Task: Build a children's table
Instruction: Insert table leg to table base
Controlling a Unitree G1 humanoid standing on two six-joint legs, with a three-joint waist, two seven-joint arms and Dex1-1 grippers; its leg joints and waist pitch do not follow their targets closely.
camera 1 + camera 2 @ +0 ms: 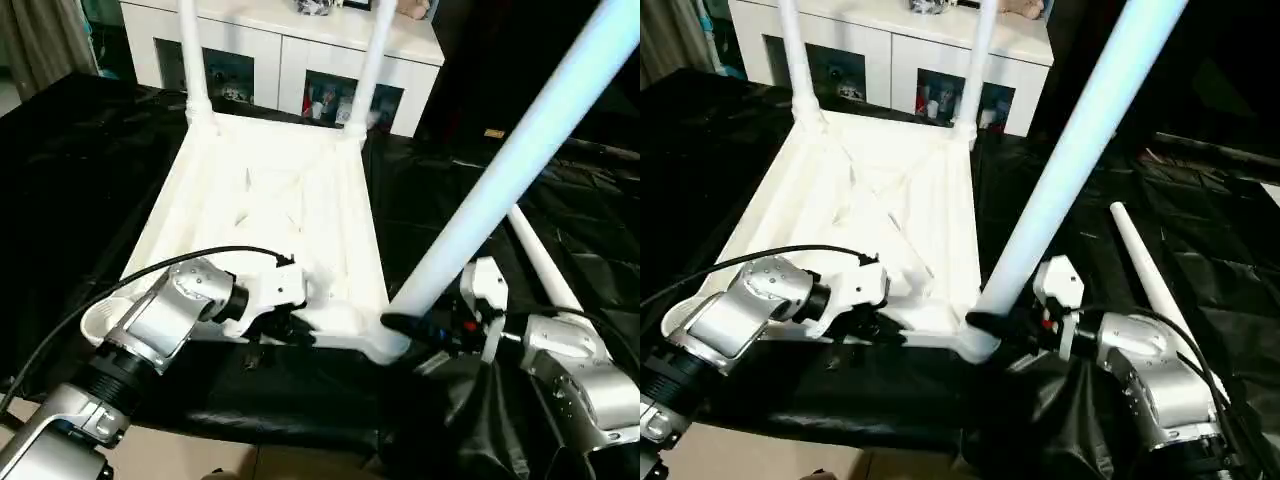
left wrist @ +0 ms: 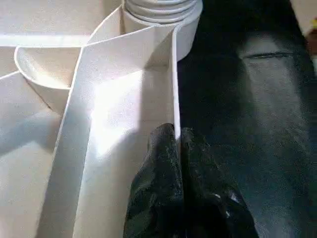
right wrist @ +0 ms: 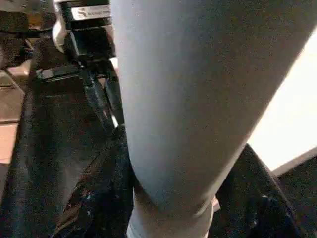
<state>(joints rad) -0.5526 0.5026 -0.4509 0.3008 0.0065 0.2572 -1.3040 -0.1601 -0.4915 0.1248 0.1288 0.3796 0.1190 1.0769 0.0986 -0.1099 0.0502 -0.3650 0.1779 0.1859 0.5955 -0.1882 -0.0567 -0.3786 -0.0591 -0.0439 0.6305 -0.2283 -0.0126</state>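
Note:
The children's table top [image 1: 270, 200] lies upside down on the black cloth, ribbed underside up. Two white legs [image 1: 192, 60] [image 1: 370, 60] stand in its far corner sockets. A third leg [image 1: 500, 170] sits in the near right socket and leans up to the right. My right gripper [image 1: 405, 325] is shut around its base, with black fingers [image 3: 99, 198] on either side of the tube. My left gripper [image 1: 275, 330] is shut on the top's near rim [image 2: 174, 99], pinching the thin wall. The near left socket [image 1: 105, 320] holds nothing. A fourth leg [image 1: 545, 265] lies loose on the cloth to the right.
A white cabinet with glass doors [image 1: 280, 50] stands behind the table top. Black cloth [image 1: 80, 170] covers the work surface on all sides. A black cable [image 1: 150, 270] arcs over my left forearm. The cloth's front edge runs just below my arms.

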